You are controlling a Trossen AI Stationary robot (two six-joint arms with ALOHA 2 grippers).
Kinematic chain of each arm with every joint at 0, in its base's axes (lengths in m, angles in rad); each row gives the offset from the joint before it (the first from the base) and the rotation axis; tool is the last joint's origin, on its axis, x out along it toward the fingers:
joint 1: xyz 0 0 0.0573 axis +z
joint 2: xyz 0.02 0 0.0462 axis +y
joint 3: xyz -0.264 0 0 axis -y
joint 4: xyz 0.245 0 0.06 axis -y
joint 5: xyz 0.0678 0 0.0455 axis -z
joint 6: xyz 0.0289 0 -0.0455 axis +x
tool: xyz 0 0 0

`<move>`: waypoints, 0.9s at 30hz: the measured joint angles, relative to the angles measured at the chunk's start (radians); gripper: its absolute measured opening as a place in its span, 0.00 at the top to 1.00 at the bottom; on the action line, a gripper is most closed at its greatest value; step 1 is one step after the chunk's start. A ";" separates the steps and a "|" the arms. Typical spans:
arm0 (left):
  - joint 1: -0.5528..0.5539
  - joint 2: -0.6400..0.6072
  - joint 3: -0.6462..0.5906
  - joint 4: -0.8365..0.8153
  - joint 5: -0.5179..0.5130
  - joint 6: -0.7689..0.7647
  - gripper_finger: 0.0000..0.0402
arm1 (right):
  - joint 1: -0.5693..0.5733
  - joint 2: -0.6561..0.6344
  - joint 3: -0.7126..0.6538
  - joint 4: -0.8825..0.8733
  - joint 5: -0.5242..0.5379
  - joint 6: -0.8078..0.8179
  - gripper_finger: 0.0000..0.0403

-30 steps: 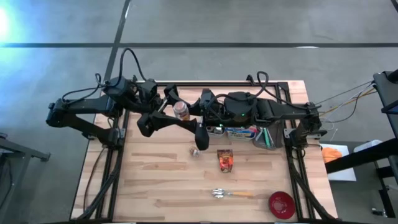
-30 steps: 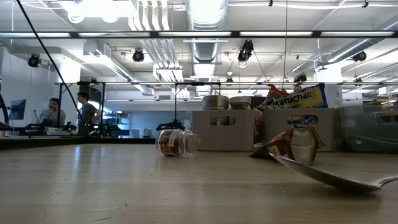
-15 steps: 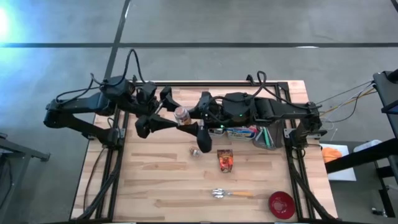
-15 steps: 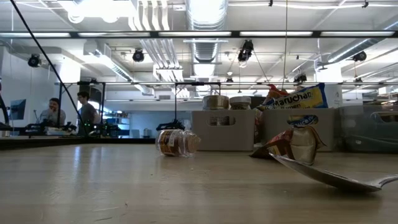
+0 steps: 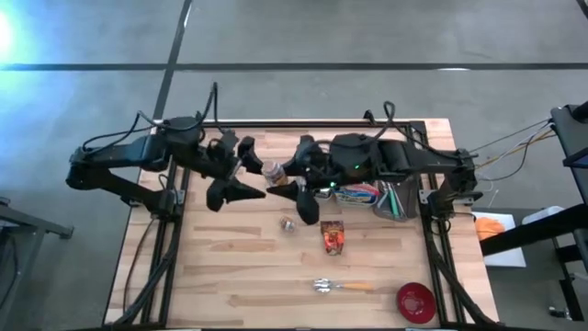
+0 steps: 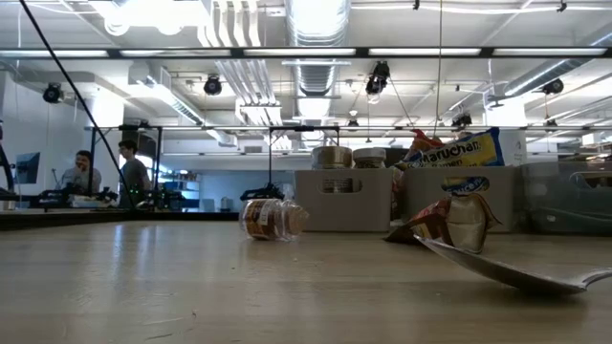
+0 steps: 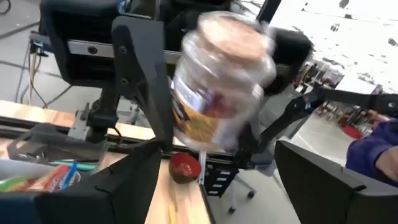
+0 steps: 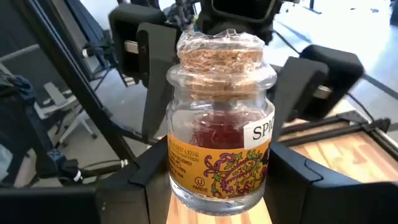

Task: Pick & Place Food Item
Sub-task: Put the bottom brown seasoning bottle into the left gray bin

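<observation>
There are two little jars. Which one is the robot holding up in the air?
The cork-topped spice jar, gripped by the right gripper. The other small jar lies on its side on the table, untouched.

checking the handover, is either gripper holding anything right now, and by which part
The right gripper holds the cork-stoppered spice jar by its lower body. The left gripper is open beside it, holding nothing.

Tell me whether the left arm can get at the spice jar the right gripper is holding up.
Probably yes. The right gripper grips the spice jar low on its body, leaving the corked top free. The left gripper is open right beside the jar, its fingers either side, and nothing stands between them.
</observation>
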State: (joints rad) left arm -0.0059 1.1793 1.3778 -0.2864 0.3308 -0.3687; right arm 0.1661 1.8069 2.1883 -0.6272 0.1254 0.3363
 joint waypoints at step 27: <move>0.043 0.150 0.330 -0.452 0.061 0.137 0.21 | 0.000 0.023 -0.003 -0.155 -0.149 0.049 0.54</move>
State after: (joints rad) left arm 0.0368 1.3290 1.7080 -0.7380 0.3919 -0.2314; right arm 0.1658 1.8297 2.1853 -0.7822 -0.0234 0.3848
